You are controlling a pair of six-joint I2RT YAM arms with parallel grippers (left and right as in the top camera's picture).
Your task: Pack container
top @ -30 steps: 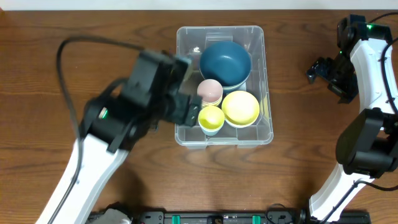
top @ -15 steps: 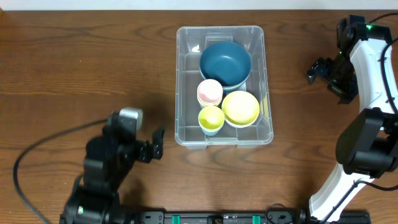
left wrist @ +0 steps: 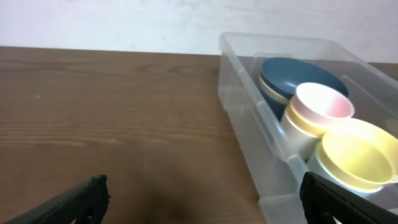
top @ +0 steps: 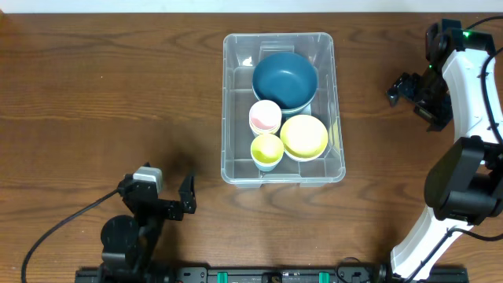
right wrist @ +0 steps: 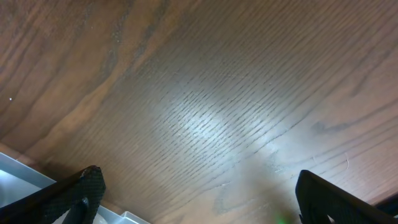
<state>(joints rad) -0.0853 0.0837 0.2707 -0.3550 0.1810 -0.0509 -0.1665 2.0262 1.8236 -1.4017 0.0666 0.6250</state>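
The clear plastic container [top: 235,94] stands at the table's middle. Inside it are a dark blue bowl [top: 284,77], a pink cup [top: 265,116], a yellow bowl [top: 304,136] and a small yellow-green cup [top: 267,149]. My left gripper [top: 187,196] is open and empty, well above the table at the front left, well apart from the container. In the left wrist view the container [left wrist: 249,109] shows to the right, with the blue bowl [left wrist: 298,73], pink cup [left wrist: 320,102] and yellow bowl [left wrist: 354,155]. My right gripper [top: 398,88] hangs open and empty, to the right of the container.
Bare brown wood surrounds the container. The right wrist view shows my right gripper [right wrist: 199,193] over bare wood, with a corner of the container [right wrist: 18,171] at the lower left. The left arm's cable [top: 55,224] trails near the front edge.
My left arm has drawn back from the container's left side to the front left of the table. The right arm has not moved.
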